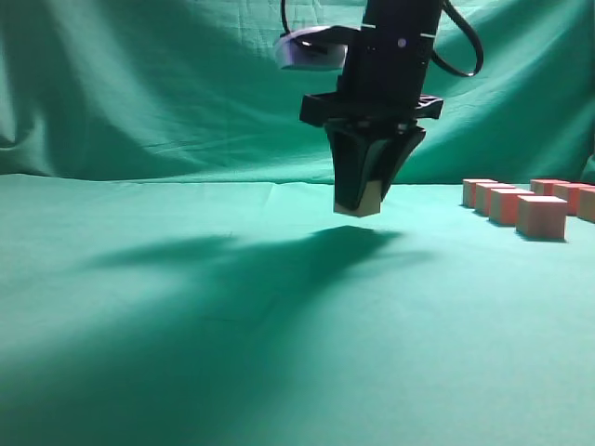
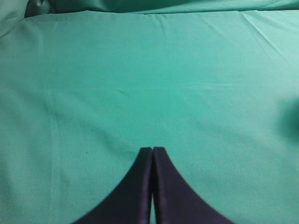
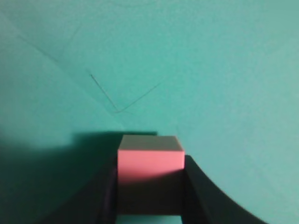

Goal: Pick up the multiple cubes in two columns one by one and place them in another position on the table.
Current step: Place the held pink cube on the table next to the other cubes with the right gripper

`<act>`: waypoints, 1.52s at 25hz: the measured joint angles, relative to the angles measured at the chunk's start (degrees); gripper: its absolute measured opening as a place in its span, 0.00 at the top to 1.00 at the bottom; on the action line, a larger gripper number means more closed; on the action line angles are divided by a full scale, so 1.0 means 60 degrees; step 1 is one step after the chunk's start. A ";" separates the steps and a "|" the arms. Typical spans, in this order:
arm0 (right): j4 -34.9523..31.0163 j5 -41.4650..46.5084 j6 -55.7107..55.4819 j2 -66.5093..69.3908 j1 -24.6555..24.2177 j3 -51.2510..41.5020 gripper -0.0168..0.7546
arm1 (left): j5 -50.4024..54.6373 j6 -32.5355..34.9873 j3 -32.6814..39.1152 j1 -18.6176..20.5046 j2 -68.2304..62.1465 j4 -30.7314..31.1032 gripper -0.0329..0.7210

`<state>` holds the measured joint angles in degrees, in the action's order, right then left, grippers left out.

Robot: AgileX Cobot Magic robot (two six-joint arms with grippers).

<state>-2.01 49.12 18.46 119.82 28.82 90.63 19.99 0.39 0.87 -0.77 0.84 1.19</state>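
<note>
Jaws pinched on a cube (image 1: pixel 369 198), the right gripper (image 1: pixel 363 203) hangs above the cloth (image 1: pixel 186 307) near the middle of the exterior view, the cube clear of the surface with its shadow spread beneath. Well apart to the right, the remaining cubes (image 1: pixel 521 204) stand in 2 columns running back toward the drape (image 1: pixel 139 84); at least 6 show, though the far ones overlap. This looks like the carry step, with 1 cube on its way to a new spot. In the left wrist view, the left gripper (image 2: pixel 152 150) has its jaws pressed together on nothing, over bare cloth with faint creases. In the right wrist view, the cube shows a pink face and grey top, squeezed between both fingers (image 3: pixel 198 186), with a crease mark on the cloth ahead. The next move likely calls for lowering straight down and parting the jaws only once the cube rests flat. The green cloth covers table and backdrop alike.
</note>
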 joint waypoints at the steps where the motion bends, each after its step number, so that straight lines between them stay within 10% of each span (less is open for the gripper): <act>1: 0.0000 0.0021 0.0000 0.0080 0.0000 0.0000 0.63 | 0.0000 0.0000 0.0000 0.0000 0.0000 0.0000 0.96; 30: 0.0385 0.0121 -0.0676 0.0291 0.0000 0.0007 0.63 | 0.0000 0.0000 0.0000 0.0000 0.0000 0.0000 0.96; 38: 0.0385 0.0130 -0.0905 0.0368 0.0000 0.0029 0.23 | 0.0000 0.0000 0.0000 0.0000 0.0000 0.0000 0.96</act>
<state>0.29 49.90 13.04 122.03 28.82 90.80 19.99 0.39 0.87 -0.77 0.84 1.19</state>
